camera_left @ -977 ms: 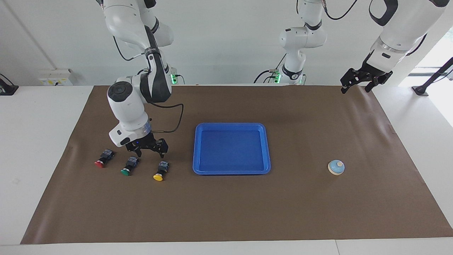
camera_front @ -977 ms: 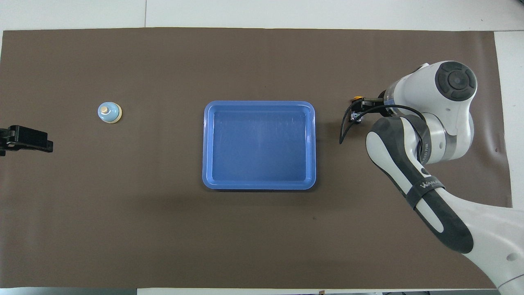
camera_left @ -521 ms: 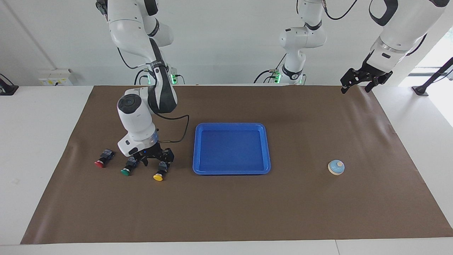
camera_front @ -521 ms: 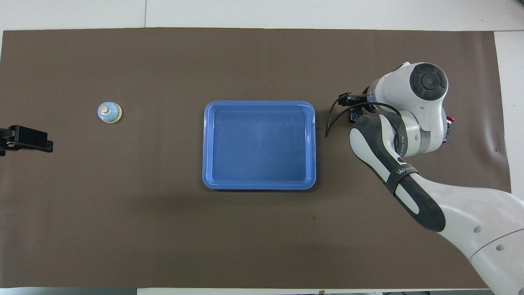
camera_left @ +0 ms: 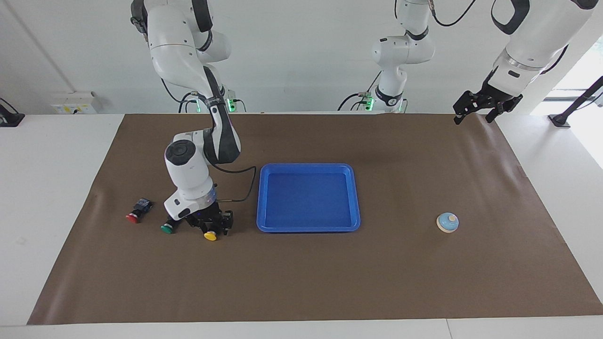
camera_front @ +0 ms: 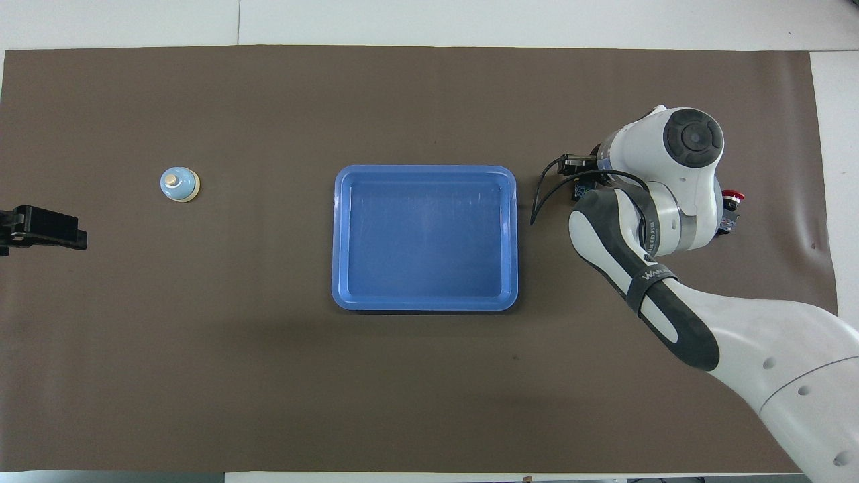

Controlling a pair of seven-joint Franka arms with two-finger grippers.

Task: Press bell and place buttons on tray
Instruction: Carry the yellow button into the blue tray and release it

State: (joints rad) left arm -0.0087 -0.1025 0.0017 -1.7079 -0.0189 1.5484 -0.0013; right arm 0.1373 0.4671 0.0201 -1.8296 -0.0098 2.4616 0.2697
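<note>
The yellow button (camera_left: 210, 235) lies on the mat beside the blue tray (camera_left: 308, 229), toward the right arm's end. My right gripper (camera_left: 210, 229) is down on it, its black body hidden and only the yellow cap showing in the facing view. The green button (camera_left: 166, 229) lies close beside the gripper, and the red button (camera_left: 133, 217) a little farther along the same row. In the overhead view the right arm's wrist hides all but the red button (camera_front: 733, 197) and part of the yellow one's body. The bell (camera_left: 447, 222) stands toward the left arm's end. My left gripper (camera_left: 486, 107) waits open and raised over the mat's edge.
The tray (camera_front: 425, 170) is in the middle of the brown mat (camera_left: 301, 282) with nothing in it. The bell (camera_front: 179, 184) stands alone on the mat, and the left gripper (camera_front: 40, 228) shows at the overhead view's edge. A black cable loops from the right wrist toward the tray.
My right gripper has moved from above the row of buttons down onto the yellow one, toward the tray. The left arm, bell, tray, red and green buttons have not moved.
</note>
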